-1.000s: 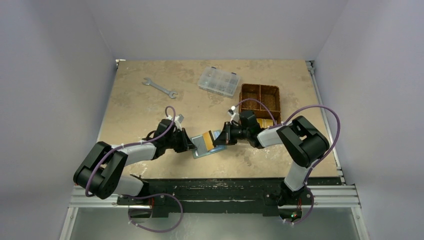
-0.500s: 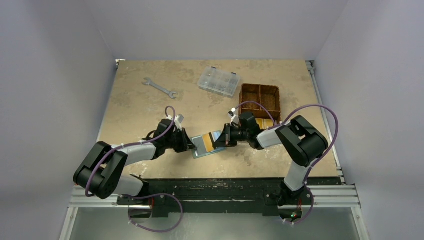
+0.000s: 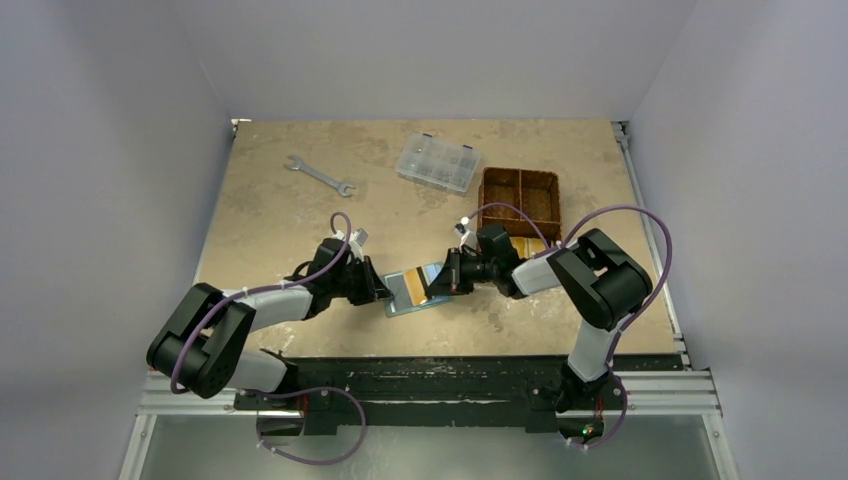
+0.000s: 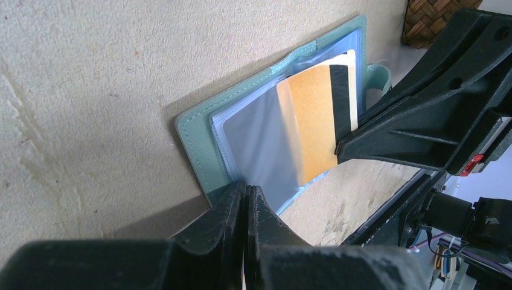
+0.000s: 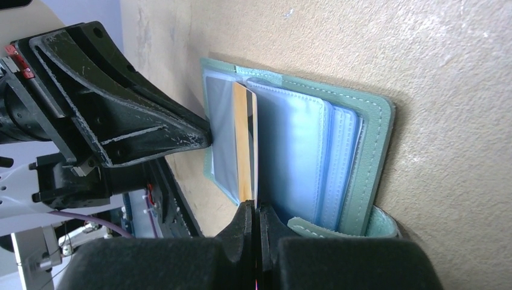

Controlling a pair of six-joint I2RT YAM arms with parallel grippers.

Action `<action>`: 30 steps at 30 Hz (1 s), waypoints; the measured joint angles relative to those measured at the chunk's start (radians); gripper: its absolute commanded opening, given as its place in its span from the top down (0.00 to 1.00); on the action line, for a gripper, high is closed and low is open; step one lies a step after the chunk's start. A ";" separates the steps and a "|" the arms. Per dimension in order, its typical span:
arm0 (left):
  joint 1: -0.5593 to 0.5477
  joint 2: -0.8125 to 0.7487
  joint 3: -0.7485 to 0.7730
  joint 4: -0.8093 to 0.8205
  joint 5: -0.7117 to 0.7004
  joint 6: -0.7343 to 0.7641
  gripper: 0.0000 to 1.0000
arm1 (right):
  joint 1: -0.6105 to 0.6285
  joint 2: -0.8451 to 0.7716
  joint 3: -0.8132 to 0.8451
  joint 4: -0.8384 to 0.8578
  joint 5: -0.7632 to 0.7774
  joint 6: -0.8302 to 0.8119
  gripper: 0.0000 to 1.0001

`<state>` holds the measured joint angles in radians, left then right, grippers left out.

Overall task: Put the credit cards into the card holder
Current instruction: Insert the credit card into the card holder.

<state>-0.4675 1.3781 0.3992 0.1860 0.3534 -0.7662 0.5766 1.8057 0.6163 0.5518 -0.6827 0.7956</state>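
Presently gripped: the orange-gold credit card (image 4: 311, 127) is clamped at its black-striped edge by the right claw (image 5: 256, 211), whose fingers are pressed together on it.
Left claw (image 4: 246, 199): closed tight on the near edge of the card holder (image 4: 202, 142), so that it is pinned open.
Location: the card holder is laid open on the desk (image 3: 300, 220), near the front middle, between the 2 claws; the 1 card is held over its clear pockets (image 5: 296, 151).
Insertion: whether the card's leading edge is under a pocket lip cannot be told.
Handling, card: judged light, stiff yet springy, and slick; it is best taken by a short end, so the free end is left clear to enter.
Handling, holder: judged soft and floppy, with limp film leaves likely to buckle or lift; the cover edge is the part to be held.
Long axis: the card's length is run across the line between the claws, roughly front to back in the overhead view.
Pointing: the free long edge is aimed at the left claw; the striped edge is turned to the right arm.
Risk: the card could be skewed and caught on a pocket seam if pushed off-axis.
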 measured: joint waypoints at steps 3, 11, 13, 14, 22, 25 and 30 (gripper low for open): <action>0.000 0.000 0.000 0.000 0.000 0.000 1.00 | 0.000 0.002 0.004 -0.005 -0.012 0.001 1.00; 0.000 0.000 0.000 0.000 0.000 0.000 1.00 | 0.000 0.008 0.005 -0.005 -0.014 0.081 1.00; 0.000 0.000 0.000 0.000 0.000 0.000 1.00 | 0.000 0.008 0.005 -0.004 -0.011 0.112 1.00; 0.000 0.000 0.000 0.000 0.000 0.000 1.00 | 0.000 0.008 0.005 0.002 -0.011 0.126 1.00; 0.000 -0.001 0.000 0.000 0.000 0.000 1.00 | 0.007 0.013 0.001 0.047 0.001 0.207 1.00; 0.000 -0.001 -0.001 0.001 0.000 0.000 1.00 | 0.008 0.032 0.001 0.058 0.010 0.215 1.00; 0.000 -0.002 -0.004 0.006 0.000 0.000 1.00 | 0.008 0.062 0.002 0.079 0.011 0.204 1.00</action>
<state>-0.4675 1.3758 0.3950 0.1921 0.3534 -0.7666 0.5846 1.8679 0.6178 0.6308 -0.6720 0.9993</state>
